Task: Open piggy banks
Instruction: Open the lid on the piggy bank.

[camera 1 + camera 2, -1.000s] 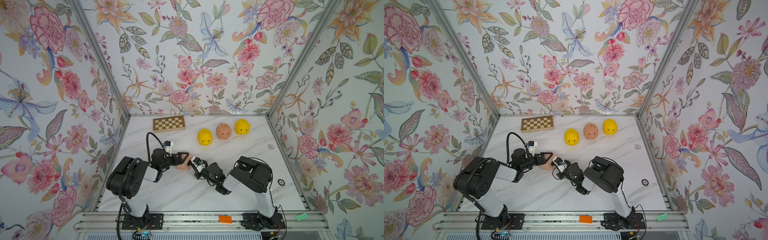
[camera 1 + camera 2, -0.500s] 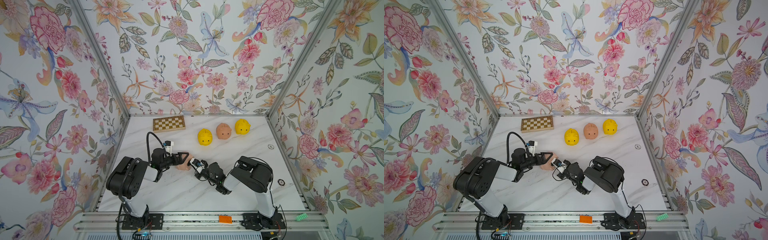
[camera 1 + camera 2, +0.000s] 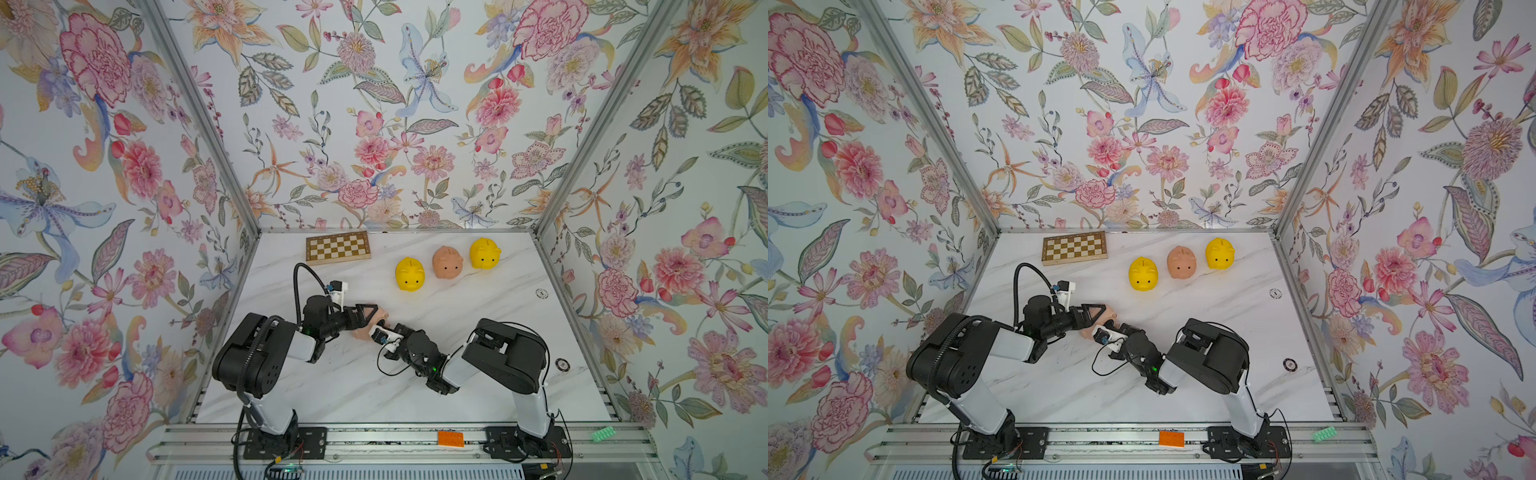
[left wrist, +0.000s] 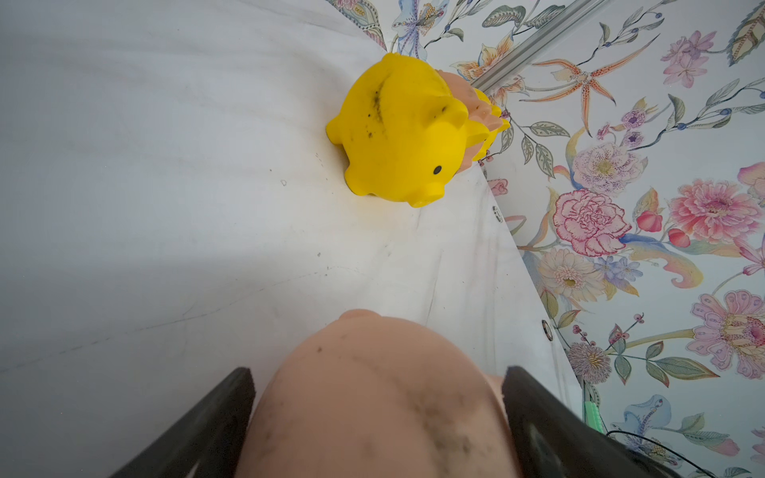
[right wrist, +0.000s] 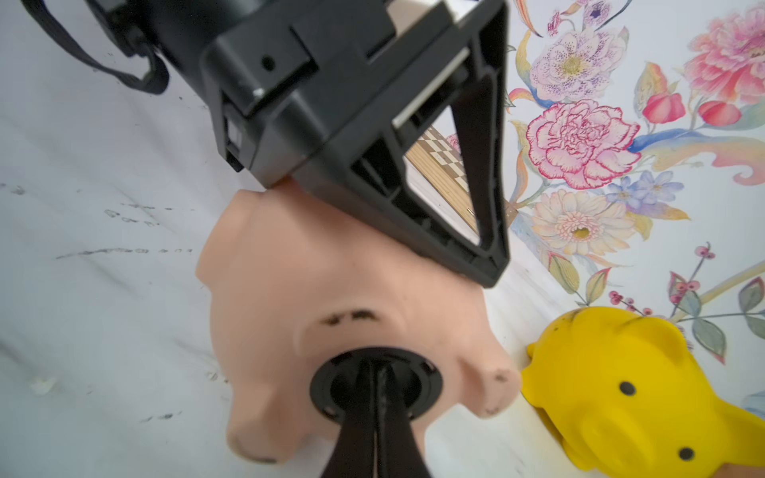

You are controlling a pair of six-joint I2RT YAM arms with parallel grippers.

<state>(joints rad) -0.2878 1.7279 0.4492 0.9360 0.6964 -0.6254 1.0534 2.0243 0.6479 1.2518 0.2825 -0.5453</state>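
Only the right wrist cam shows the black plug point(image 5: 327, 387) on the tipped pink pig point(image 5: 331, 281) mid-table; in both top views the arms hide it. A yellow pig point(image 3: 409, 274) and the chessboard point(image 3: 338, 247) sit well behind. Right gripper point(image 5: 376, 368) is pinched closed, tips on the plug. Left gripper point(image 4: 376, 380) is wide, clamping the pig's sides.

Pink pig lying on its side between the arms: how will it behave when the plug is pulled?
The pink pig is rounded with stubby legs, so on its side it would probably roll or spin unless the left gripper pins it. Its matte, scuffed skin suggests soft plastic: likely light, grippy, dentable.
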